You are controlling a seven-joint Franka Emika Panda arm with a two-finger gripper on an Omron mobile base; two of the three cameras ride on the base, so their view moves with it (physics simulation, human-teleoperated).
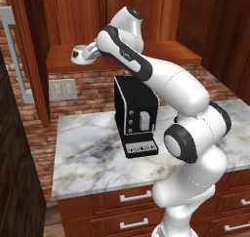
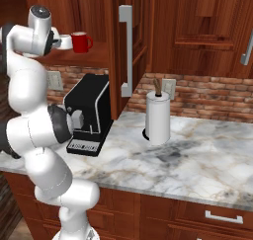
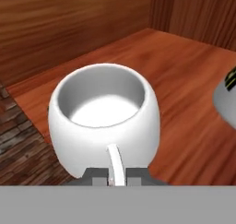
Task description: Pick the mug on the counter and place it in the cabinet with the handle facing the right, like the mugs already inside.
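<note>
A white robot arm reaches up from a marbled bench [image 1: 93, 158] into an open reddish-brown wooden cabinet [image 1: 73, 16]. At the end of the arm the tool [image 3: 116, 176] is clamped on the thin white loop handle [image 3: 115, 163] of a small squat white mug [image 3: 105, 117]. In the hand view the two dark tips sit close together at six o'clock, with the handle pinched between them and the mug's open mouth facing up.

In the left base view the mug [image 1: 81, 54] shows a green mark on its side and sits at about ten o'clock, at the left end of the cabinet shelf [image 1: 171, 53]. Whether it rests on the shelf or hangs just above it cannot be told.

In the right base view a glossy red mug [image 2: 80, 42] stands on the same shelf at about eleven o'clock, its handle pointing right. At three o'clock in the hand view, the edge of another white mug with dark stripes [image 3: 227, 96] shows beside the held one.

On the bench below stand a black coffee machine [image 1: 135, 115] and, further right, a white paper towel roll [image 2: 157, 116].
</note>
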